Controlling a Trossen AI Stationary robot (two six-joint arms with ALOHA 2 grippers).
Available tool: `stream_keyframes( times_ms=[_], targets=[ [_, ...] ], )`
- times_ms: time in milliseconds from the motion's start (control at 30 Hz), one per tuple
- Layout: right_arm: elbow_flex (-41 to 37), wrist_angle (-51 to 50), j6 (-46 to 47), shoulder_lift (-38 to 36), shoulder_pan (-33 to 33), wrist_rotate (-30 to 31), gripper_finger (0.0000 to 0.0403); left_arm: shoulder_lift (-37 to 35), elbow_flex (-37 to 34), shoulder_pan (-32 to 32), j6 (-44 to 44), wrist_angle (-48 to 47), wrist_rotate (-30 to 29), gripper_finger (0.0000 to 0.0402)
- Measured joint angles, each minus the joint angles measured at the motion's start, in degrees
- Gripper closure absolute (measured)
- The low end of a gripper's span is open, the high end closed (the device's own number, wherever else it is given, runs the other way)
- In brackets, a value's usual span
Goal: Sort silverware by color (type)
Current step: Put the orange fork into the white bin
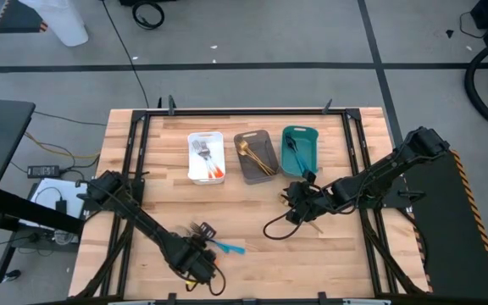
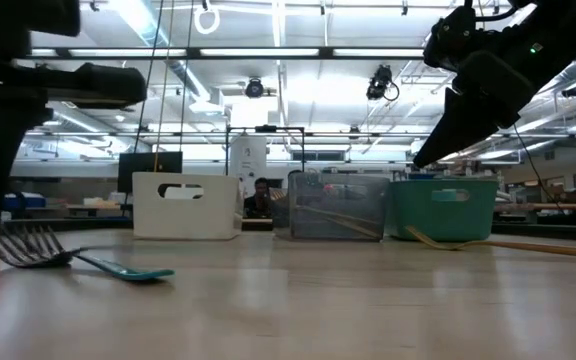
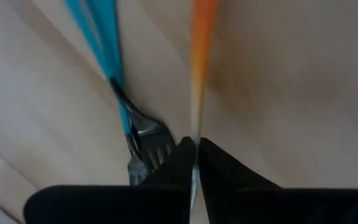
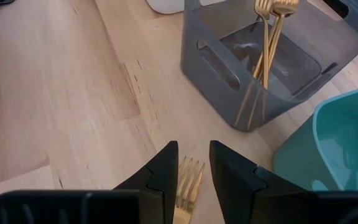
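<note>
Because the sort goes by handle colour, each bin already holds one kind: orange-handled pieces in the white bin (image 1: 191, 157), gold ones (image 4: 267, 37) in the grey bin (image 1: 242, 142), blue ones in the teal bin (image 1: 313, 146). Still loose on the table (image 1: 252, 212) are two blue forks (image 3: 120, 93) and an orange piece (image 3: 201, 43) near the front edge, lying side by side. The left gripper (image 3: 196, 163) is down there, its fingers pinched together on the orange piece's metal end, probably to carry it to the white bin. Near the teal bin, the right gripper (image 4: 194, 165) hangs low with fingers apart, straddling a gold fork (image 4: 187, 183) on the wood, seemingly lined up to grasp it.
</note>
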Motion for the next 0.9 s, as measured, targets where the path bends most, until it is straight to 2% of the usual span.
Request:
stream_keyframes(
  times_ms=[200,900],
  targets=[
    [0.0,0.0,0.0,0.0,0.0,0.0,0.0300,-0.1,0.0,-0.3,0.4,-4.3,-3.3,0.0376],
    [0.0,0.0,0.0,0.0,0.0,0.0,0.0300,-0.2,0.1,-0.4,0.2,-15.5,-8.5,0.0383]
  ],
)
